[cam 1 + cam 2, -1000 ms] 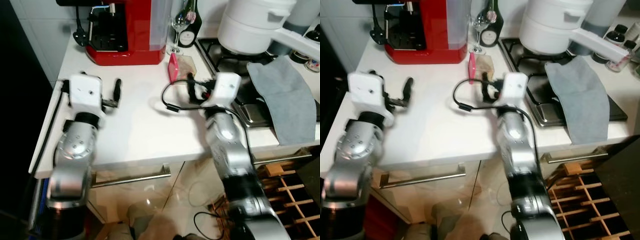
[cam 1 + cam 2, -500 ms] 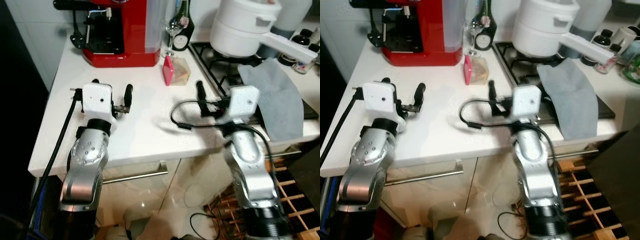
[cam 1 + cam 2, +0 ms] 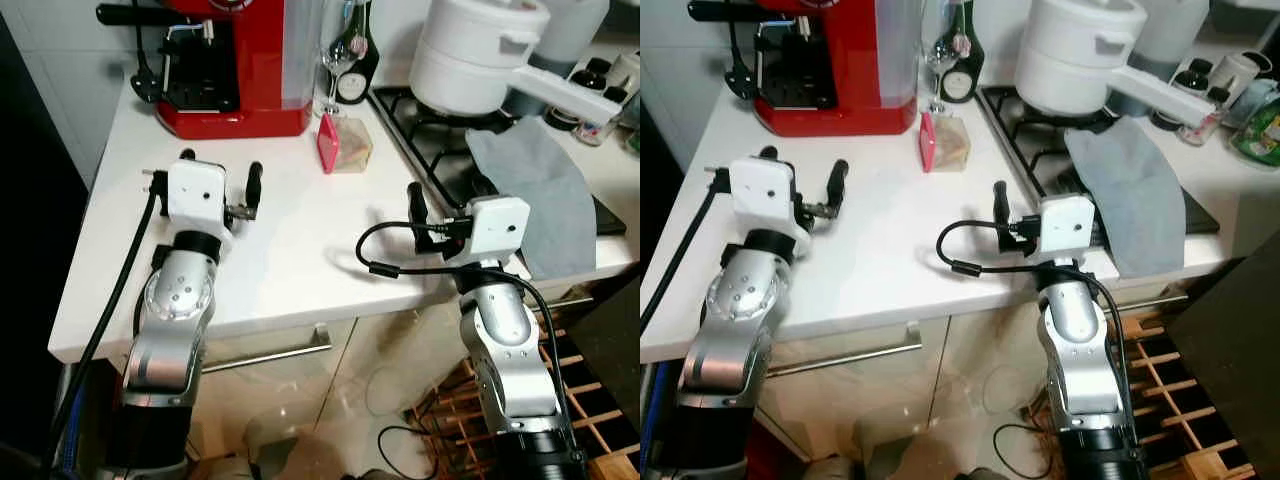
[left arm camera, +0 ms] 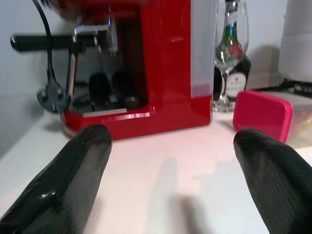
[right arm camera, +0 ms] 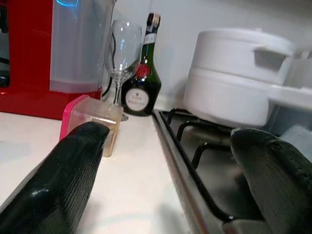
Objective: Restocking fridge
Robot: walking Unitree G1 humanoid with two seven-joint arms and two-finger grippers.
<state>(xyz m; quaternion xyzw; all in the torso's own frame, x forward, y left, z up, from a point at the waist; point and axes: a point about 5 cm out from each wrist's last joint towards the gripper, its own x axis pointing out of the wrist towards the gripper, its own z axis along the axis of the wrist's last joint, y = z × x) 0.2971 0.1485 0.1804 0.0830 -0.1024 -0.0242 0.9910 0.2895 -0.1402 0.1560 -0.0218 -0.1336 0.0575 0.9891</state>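
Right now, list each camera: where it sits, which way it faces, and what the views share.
Left eye view: on the head, looking down at the counter; both silver arms, left gripper and right gripper.
Right eye view: beside it, same scene.
Left wrist view: along the left gripper's open fingers toward the red coffee machine.
Right wrist view: along the right gripper's open fingers toward the white pot on the stove.
Shared: pink-lidded box, wine glass and bottle.
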